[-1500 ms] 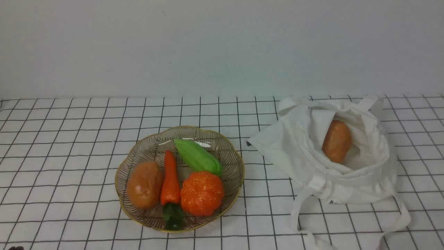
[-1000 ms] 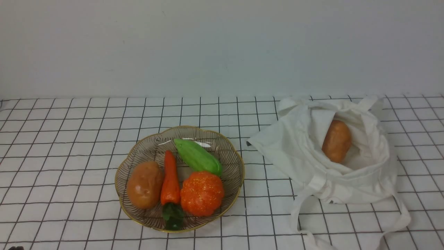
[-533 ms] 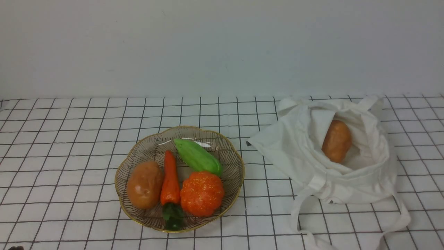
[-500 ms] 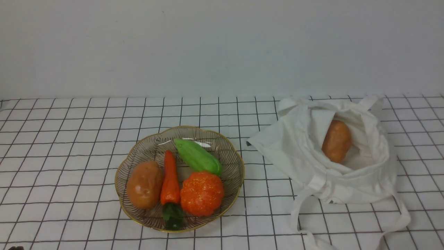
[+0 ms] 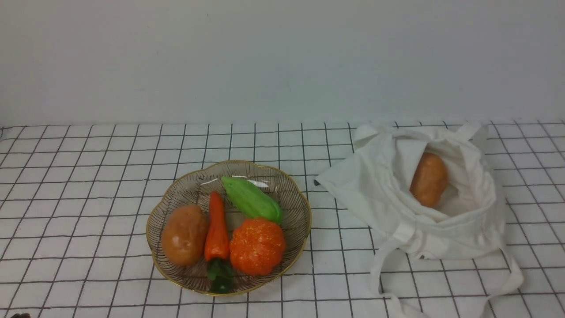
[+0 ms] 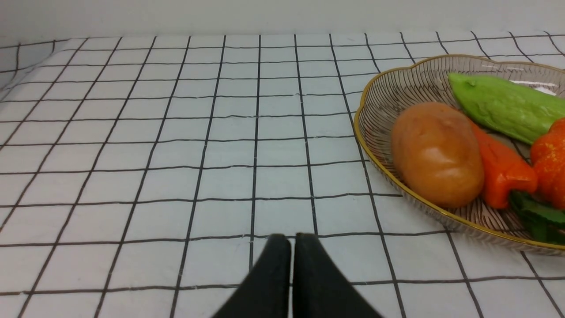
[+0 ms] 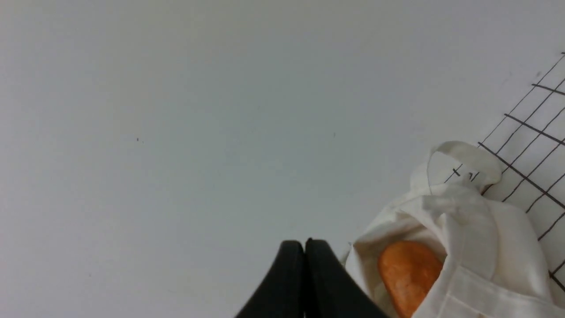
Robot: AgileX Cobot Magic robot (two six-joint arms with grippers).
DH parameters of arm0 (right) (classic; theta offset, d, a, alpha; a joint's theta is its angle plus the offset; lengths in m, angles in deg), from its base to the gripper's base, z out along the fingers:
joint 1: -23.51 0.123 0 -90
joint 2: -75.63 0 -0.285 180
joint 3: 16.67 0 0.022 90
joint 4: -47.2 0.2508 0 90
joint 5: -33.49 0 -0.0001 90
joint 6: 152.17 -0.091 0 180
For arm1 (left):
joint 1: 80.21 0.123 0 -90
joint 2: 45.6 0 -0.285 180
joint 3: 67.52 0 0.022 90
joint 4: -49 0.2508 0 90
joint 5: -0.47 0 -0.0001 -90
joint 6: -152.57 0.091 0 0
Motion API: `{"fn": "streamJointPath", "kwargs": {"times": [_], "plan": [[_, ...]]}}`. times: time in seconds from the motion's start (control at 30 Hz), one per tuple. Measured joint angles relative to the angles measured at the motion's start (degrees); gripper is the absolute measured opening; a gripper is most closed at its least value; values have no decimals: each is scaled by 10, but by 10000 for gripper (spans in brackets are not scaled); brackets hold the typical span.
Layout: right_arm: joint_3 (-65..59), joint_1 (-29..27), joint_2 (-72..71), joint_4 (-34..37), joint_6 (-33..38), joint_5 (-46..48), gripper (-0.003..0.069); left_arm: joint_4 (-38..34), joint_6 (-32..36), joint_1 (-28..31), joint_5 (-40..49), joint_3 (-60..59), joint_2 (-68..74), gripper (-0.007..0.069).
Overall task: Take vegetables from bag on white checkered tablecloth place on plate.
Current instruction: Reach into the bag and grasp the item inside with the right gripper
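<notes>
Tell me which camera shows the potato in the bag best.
The front view: the potato lies in the open mouth of the bag, nearly all of it visible. The right wrist view catches only part of it, the rest hidden behind cloth folds. The left wrist view misses it.

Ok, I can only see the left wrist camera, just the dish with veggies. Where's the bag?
Observer: The white cloth bag lies on the checkered tablecloth, right of the glass dish in the front view.
Operator: Is anything inside it?
Observer: One tan potato, lying in its open mouth.
Operator: And what's the other hand doing?
Observer: The right hand is shut and empty; its camera catches the bag and potato.
</notes>
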Motion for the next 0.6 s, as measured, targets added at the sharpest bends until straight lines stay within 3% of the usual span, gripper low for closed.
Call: {"fn": "streamJointPath", "kwargs": {"times": [0.2,0.27,0.4,0.6], "plan": [[66,0,6,-14,59,57,-14,0,0,0,0,0,0,-8],[148,0,75,-50,120,128,-14,0,0,0,0,0,0,-8],[232,0,235,-103,170,229,-14,0,0,0,0,0,0,-8],[338,0,496,-170,188,308,-10,0,0,0,0,0,0,-8]]}}
